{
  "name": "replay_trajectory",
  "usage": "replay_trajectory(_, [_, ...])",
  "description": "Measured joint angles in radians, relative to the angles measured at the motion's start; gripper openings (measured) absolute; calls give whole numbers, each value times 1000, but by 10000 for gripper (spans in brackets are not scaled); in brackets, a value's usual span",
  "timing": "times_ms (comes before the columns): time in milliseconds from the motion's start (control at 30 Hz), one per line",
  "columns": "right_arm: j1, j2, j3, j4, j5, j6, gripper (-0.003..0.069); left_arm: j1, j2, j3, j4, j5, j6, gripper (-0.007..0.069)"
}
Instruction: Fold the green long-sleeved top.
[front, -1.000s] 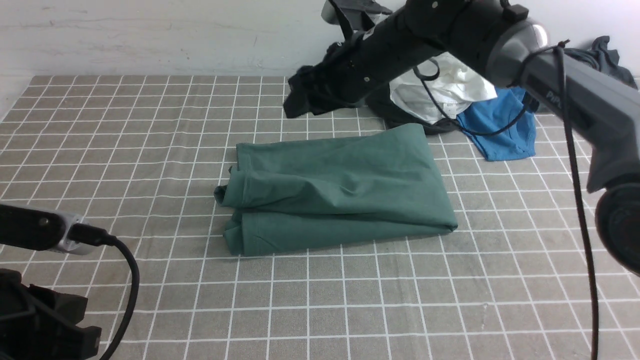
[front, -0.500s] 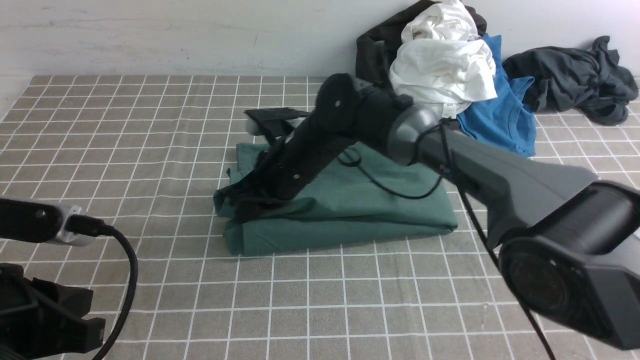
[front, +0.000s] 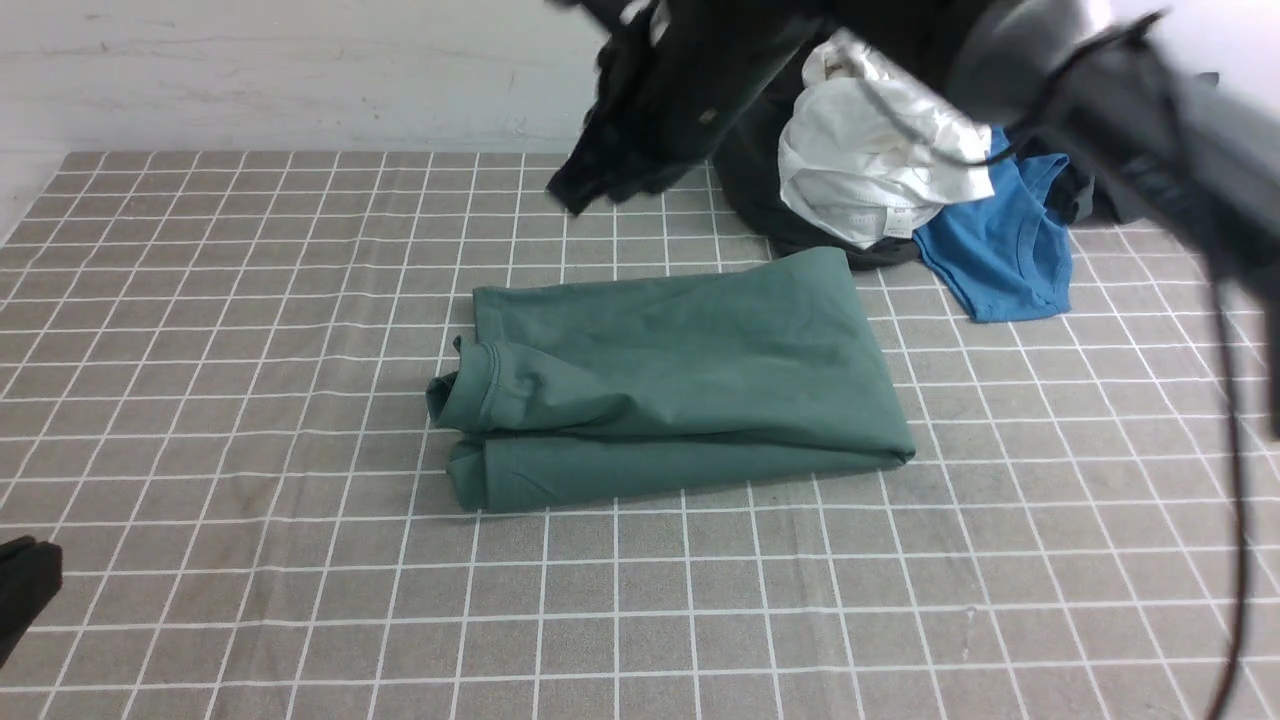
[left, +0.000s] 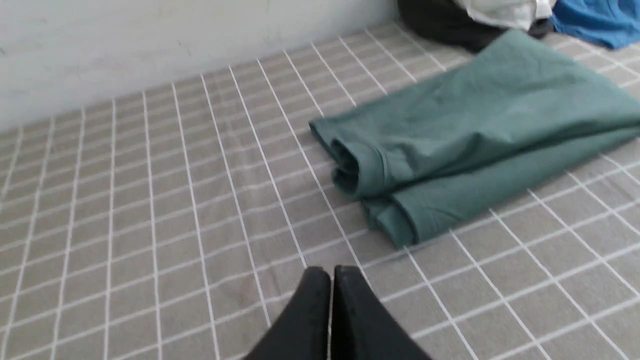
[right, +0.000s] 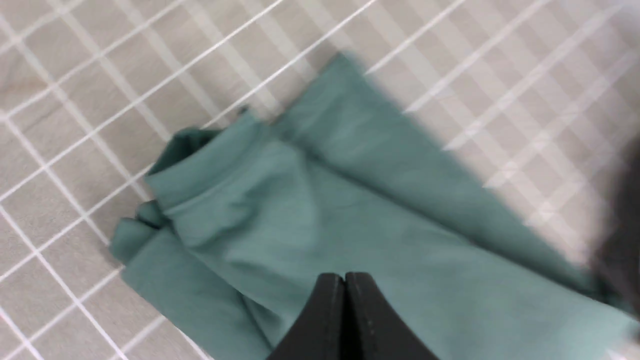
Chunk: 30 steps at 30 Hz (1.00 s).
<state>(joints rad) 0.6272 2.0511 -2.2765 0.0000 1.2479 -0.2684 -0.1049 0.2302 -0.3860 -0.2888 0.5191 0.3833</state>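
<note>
A green long-sleeved top (front: 670, 385) lies folded into a rough rectangle in the middle of a grid-patterned desk (front: 250, 300), with both robot tools clear of it.

The left tool (left: 330, 272) is held well above bare desk near the top's collar end, fingers pressed together and holding nothing. The right tool (right: 344, 277) is raised above the garment. That picture is blurred, but it appears closed and empty too. The fabric looks soft, light and limp, so it would likely sag if lifted. The layered edge at the collar end seems the best place to pinch. The left wrist view best shows the rolled collar and stacked layers from the side. Only the front view shows the whole outline and a pile of other clothes (front: 900, 170) behind it.
</note>
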Motion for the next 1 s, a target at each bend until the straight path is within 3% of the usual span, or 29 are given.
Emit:
replay_trajectory(333, [-122,-418,465,-22,-21,69,-13,0,-181,158,-3,-211,9,-8])
replay_trajectory(367, [-129,-513,603,-23,-62,101,-13,0,-182,162,-3,-230,10,-8])
replay_trajectory(500, [-129,-663,809,-19,-180,156,-13,-11,-182,164,-3,-238,10,-8])
replay_trajectory(667, [-129,-930,1188,-18,-510,216,-13,-18,-182,165,-3,-242,10,-8])
replay_trajectory(767, [-129,-1108,1481,-21,-805,224,-13,-18,-182,165,-8,-242,10,-8])
replay_trajectory(1000, [-129,-1279,1856,-21,-1159,228,-13,-18,-182,165,-12,-242,10,-8])
